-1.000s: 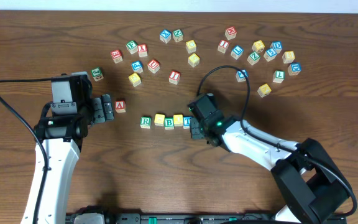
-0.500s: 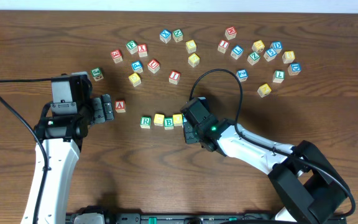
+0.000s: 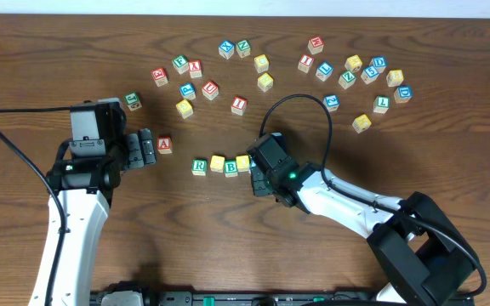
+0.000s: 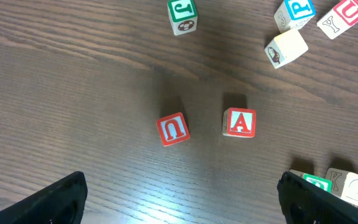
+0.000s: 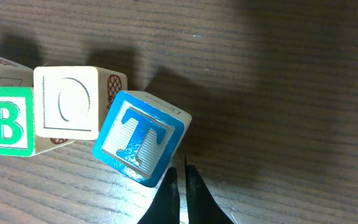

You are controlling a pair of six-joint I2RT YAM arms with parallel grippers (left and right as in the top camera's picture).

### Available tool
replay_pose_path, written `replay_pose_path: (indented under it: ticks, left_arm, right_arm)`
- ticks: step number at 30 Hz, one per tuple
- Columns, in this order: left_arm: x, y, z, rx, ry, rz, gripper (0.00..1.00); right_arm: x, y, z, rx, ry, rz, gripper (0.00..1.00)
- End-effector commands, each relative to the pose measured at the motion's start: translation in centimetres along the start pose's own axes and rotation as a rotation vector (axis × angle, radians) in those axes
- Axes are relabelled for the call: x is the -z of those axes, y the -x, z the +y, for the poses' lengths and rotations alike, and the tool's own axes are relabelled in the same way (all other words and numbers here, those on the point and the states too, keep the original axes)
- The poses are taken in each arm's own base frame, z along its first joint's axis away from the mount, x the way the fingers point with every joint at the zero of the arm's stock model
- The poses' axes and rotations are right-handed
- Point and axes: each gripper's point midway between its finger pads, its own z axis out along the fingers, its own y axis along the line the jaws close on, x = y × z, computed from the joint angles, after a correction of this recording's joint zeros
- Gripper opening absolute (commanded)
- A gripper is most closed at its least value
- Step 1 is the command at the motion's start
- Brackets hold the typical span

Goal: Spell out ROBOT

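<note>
Five small wooden letter cubes form a row about midway between the table's left and right edges. From the left they are the green-lettered R cube, a yellow-faced cube, the green-lettered B cube and a second yellow-faced cube, whose top shows an outlined O in the right wrist view. The blue-lettered T cube ends the row on the side toward the right edge, hidden from overhead by the right arm.

That T sits skewed to the row, with one corner against the O cube. The right jaws are pressed together and hold nothing. Their tips sit just beside the T's outer edge, though whether they touch it is hard to say from this angle. The left jaws stand wide and empty on the left side of the table, just beside a red-lettered A cube.

These cubes look light, hard and stiff, with smooth painted faces, so they should slide readily and turn under an off-centre push. Squaring the T probably calls for a gentle nudge on a flat side, or a pinch across two opposite faces rather than corners.

Dark wood grain with a slight sheen covers the table, which offers little friction. Many spare letter cubes lie scattered toward the far edge, where a pale wall begins
</note>
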Motion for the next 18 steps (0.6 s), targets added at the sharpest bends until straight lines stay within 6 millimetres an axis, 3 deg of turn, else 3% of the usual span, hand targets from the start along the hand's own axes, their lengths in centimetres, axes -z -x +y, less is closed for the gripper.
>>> replay_pose_path:
  ticks: [1, 18]
  left_arm:
    - [0.6, 1.1, 0.1, 0.0, 0.002, -0.026, 0.96]
    - [0.6, 1.1, 0.1, 0.0, 0.002, -0.026, 0.97]
  right_arm:
    - [-0.1, 0.5, -0.1, -0.025, -0.015, -0.017, 0.01]
    - [-0.1, 1.8, -1.6, -0.041, -0.059, -0.06, 0.01]
